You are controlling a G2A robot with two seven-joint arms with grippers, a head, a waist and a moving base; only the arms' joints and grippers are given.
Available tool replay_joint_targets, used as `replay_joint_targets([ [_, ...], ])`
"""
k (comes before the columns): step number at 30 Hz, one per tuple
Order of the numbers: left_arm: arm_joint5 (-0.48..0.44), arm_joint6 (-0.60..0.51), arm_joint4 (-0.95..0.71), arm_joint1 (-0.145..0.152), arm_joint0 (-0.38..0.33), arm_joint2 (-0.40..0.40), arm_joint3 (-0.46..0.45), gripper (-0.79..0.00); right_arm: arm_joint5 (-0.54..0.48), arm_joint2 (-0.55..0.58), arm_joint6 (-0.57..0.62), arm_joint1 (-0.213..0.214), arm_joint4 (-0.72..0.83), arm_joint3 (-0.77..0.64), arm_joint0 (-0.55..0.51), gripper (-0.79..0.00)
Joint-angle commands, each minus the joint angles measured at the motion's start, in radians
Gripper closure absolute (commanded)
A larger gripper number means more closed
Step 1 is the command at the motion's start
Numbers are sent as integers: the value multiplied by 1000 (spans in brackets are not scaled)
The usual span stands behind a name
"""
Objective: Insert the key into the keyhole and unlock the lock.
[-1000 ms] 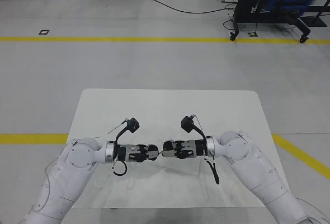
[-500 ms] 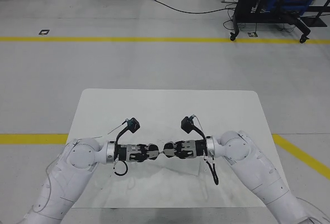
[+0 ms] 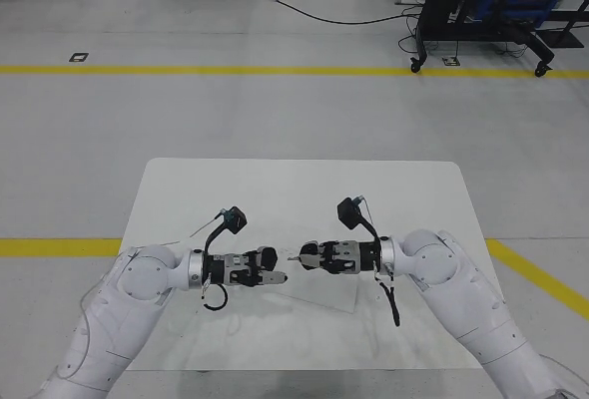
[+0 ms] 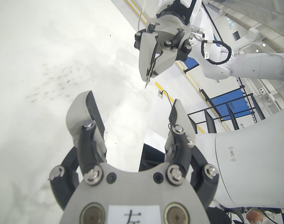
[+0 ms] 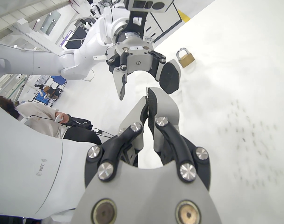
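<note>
Over the white table (image 3: 304,180), hanging nose to nose above its near half: left gripper (image 4: 132,110) with fingers spread wide and nothing between them, right gripper (image 5: 147,94) clamped tight on the key (image 4: 147,80). Judged as a lock not yet in hand, so no insertion possible from here without a pickup first. Risk of a clash between the two sets of fingertips, near each other, on any careless approach. Farther off, flat on the table past the left gripper, the brass padlock (image 5: 185,58): shackle apparently closed, lying loose, free to skid or spin under a sideways nudge from an open finger. Keyhole face impossible to make out, so easy to grasp with the hole turned away or covered by a pad. Smallest and most fragile, the key: only a thin sliver of blade poking past the pads, gripped on little surface, liable to tilt or slip out under a misaligned push, or to miss the slot outright.
</note>
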Motion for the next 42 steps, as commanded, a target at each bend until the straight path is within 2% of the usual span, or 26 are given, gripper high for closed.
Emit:
replay_joint_targets([
  [1,0,0,0,0,0,0,0,-785,0,0,0,0,0,0,0,0],
  [7,22,32,39,3,1,-15,-20,-785,0,0,0,0,0,0,0,0],
  [12,110,34,110,34,53,-158,-186,-785,0,0,0,0,0,0,0,0],
  [16,265,-59,232,67,127,-327,-372,-785,0,0,0,0,0,0,0,0],
  [19,405,-138,350,86,211,-441,-508,-785,0,0,0,0,0,0,0,0],
  [23,554,-217,514,100,318,-516,-613,-785,0,0,0,0,0,0,0,0],
  [26,626,-233,625,102,359,-478,-626,-785,0,0,0,0,0,0,0,0],
  [29,668,-193,689,99,342,-407,-581,-785,0,0,0,0,0,0,0,0],
  [32,688,-171,725,93,289,-319,-506,-785,0,0,0,0,0,0,0,0],
  [37,741,-229,839,83,154,-186,-381,-785,0,0,0,0,0,0,0,0],
  [41,781,-252,877,74,79,-125,-340,-634,0,0,0,0,0,0,0,0],
  [42,783,-260,884,73,66,-115,-333,-619,0,0,0,0,0,0,0,0],
])
